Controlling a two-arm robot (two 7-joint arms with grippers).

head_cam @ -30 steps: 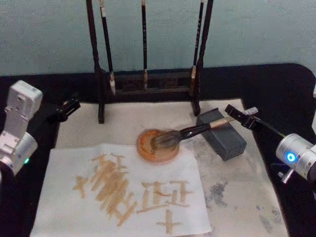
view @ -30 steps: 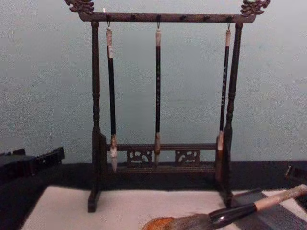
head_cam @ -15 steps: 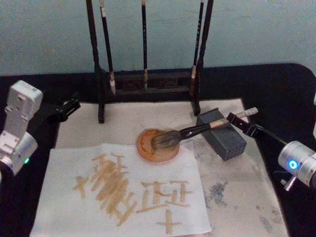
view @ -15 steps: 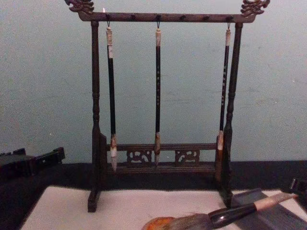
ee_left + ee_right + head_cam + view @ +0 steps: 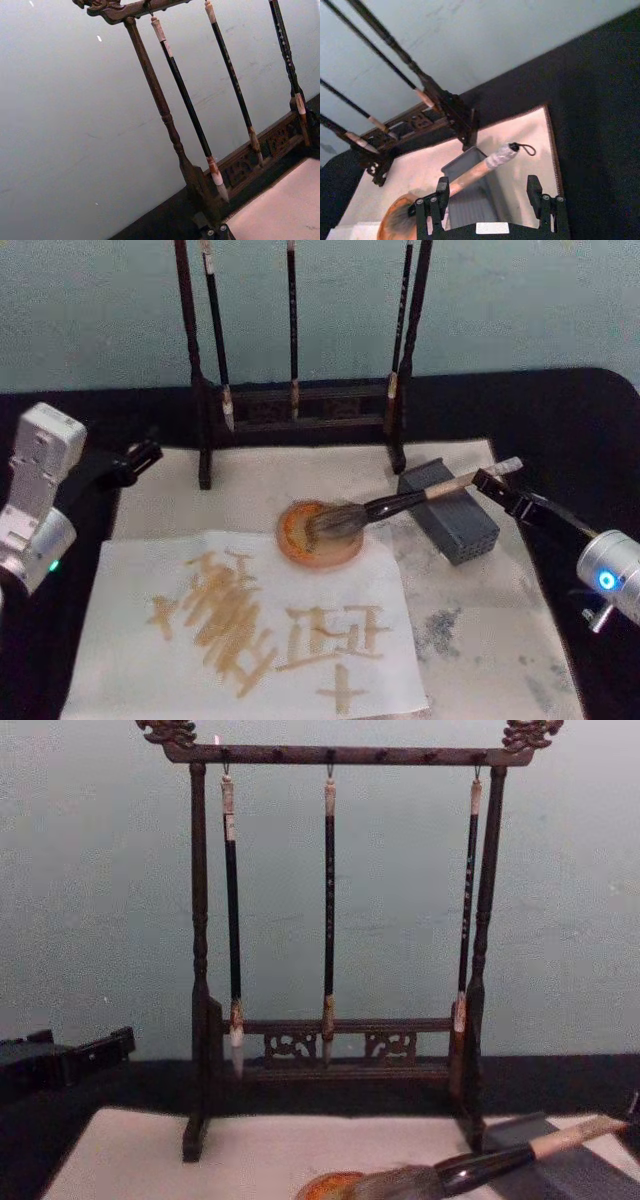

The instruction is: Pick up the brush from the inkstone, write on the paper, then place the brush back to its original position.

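The brush (image 5: 400, 504) lies with its bristle head on the round brown inkstone (image 5: 318, 536) and its pale handle resting across the grey block (image 5: 450, 512). The end of the handle points toward the right side of the table. In the chest view the brush (image 5: 490, 1167) is low at the right, tilted a little upward at its handle end.

The right gripper (image 5: 505, 492) is just beside the end of the handle. In the right wrist view its two fingers (image 5: 536, 190) stand apart, and the handle (image 5: 480, 170) lies between them and a bit farther off, not touched by them. So this gripper is open and holds nothing.

The left gripper (image 5: 135, 460) is at the left edge of the mat (image 5: 480, 630), near the foot of the rack (image 5: 300, 410), away from the brush. Its fingers are open.

The paper (image 5: 130, 660) lies flat at the front left of the mat, touching the inkstone at its far right corner. It carries brown written strokes (image 5: 230, 625). Three thin brushes (image 5: 328, 900) hang on the rack behind.
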